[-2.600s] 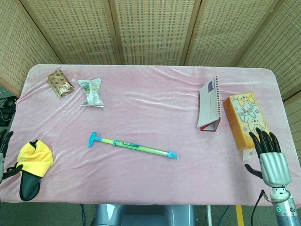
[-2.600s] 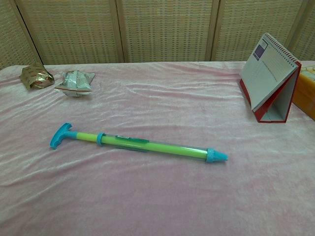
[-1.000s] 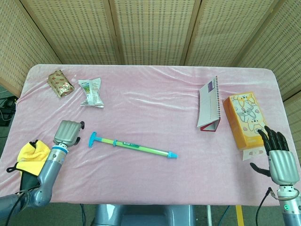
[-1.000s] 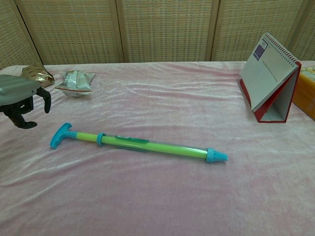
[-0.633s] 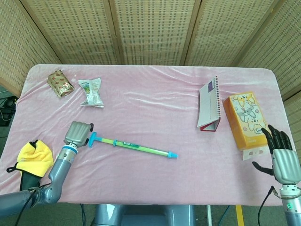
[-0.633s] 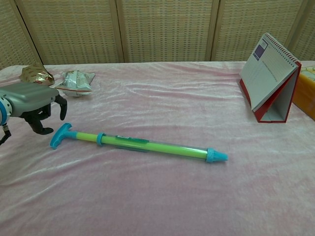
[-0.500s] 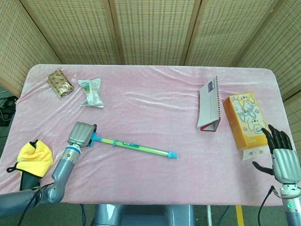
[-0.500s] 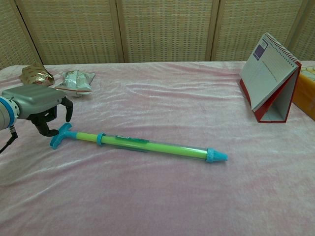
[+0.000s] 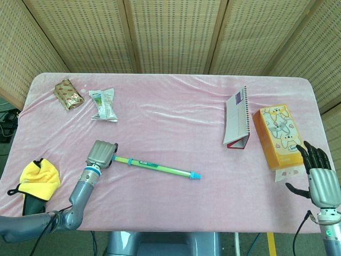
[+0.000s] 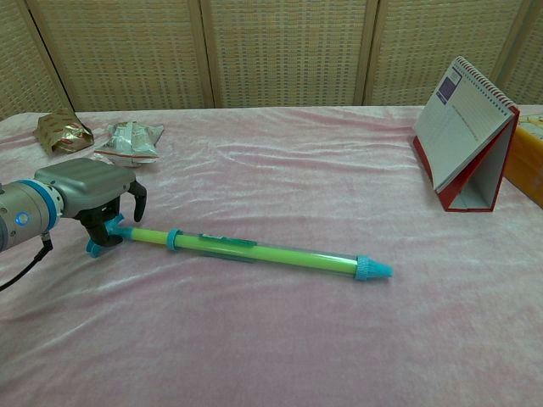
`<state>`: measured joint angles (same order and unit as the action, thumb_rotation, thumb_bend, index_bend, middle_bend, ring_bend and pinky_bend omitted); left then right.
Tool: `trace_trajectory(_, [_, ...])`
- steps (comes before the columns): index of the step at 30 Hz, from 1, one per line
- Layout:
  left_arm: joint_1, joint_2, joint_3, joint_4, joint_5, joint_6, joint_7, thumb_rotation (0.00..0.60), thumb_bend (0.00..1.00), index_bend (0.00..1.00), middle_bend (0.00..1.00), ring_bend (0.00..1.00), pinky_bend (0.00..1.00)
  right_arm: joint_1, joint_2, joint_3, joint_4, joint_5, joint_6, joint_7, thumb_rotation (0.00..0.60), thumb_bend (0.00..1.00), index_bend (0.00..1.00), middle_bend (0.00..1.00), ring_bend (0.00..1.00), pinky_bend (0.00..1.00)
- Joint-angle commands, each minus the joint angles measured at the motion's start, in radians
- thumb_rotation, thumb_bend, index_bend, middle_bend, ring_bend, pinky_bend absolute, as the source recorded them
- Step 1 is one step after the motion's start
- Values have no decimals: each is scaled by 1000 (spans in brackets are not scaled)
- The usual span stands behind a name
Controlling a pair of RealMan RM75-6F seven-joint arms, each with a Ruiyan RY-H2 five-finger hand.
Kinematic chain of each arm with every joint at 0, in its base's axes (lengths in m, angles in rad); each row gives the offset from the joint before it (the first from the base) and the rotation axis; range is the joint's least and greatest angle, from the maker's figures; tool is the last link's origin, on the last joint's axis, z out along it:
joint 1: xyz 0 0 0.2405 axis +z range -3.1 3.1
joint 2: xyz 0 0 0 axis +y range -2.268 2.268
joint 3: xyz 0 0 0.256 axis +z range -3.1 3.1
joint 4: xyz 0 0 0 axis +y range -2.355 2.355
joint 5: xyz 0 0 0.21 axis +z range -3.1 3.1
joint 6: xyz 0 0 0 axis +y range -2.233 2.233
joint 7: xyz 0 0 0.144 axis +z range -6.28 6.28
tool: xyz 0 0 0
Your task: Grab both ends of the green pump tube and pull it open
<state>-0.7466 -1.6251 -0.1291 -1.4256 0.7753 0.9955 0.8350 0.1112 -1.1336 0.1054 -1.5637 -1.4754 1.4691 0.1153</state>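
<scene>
Lying flat, green pump tube [image 10: 254, 250], nozzle rightward, left hand [image 10: 89, 191] curled over T-handle, grip unclear

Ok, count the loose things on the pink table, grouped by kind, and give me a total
Snack packets: 2
Green pump tube: 1
Desk calendar: 1
Orange box: 1
Yellow and black cloth item: 1
Total: 6

Now over the blue T-handle [image 10: 100, 240] of the green pump tube [image 9: 154, 167], with fingers [image 10: 136, 201] curled down around it: left robot hand [image 10: 89, 191], up from the counter's near left edge beside the yellow cloth. A little farther right at the near right corner, slightly back from the orange box: right robot hand [image 9: 322, 181], fingers spread.
</scene>
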Motion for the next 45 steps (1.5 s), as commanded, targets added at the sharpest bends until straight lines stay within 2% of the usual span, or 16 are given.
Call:
trace_trajectory(1, [-6,-10,2,10,-10,0,6,600,342,399,942,846,788,0,1,1,0,1,0,4,600,169,79,0,0,42])
trace_trajectory(4, [-14,-27,2,25,-24,0,11,600,342,408,942,846,788,0,4,2,0,0,1,11,600,169,80,0,0,42])
trace_trajectory(7, [-23,-43,6,38,-36,2,22,600,347,468,942,846,788,0,5,3,1,0,1,17,600,169,80,0,0,42])
trace_trajectory(15, [-28,-65,25,65,-68,15,51,600,516,705,942,846,788,0,9,2,-2,-2,1,24,600,169,80,0,0,42])
trace_trajectory(23, [-9,-25,20,23,-55,48,9,600,573,823,947,852,788,0,11,1,-6,-2,-1,21,600,169,80,0,0,42])
trace_trajectory(28, [13,50,-8,-61,-56,76,-45,600,606,844,949,854,788,2,5,-2,-7,-4,-4,4,600,169,80,0,0,42])
trace_trajectory(34, [33,128,-15,-143,-44,84,-92,600,609,846,949,854,788,4,-4,-9,-10,-11,-6,-20,600,169,80,0,0,48])
trace_trajectory(40, [48,186,-19,-197,-36,99,-128,600,621,849,950,855,789,1,-14,-6,-16,-8,5,-48,600,169,122,3,5,140])
trace_trajectory(42, [52,198,-23,-208,-36,103,-138,600,634,852,953,861,797,0,-16,-5,-19,-6,9,-55,600,169,141,39,47,183])
trace_trajectory(45, [62,229,-36,-237,-31,116,-171,600,644,854,956,864,801,-3,-22,-3,-28,-1,15,-73,600,169,179,191,213,278])
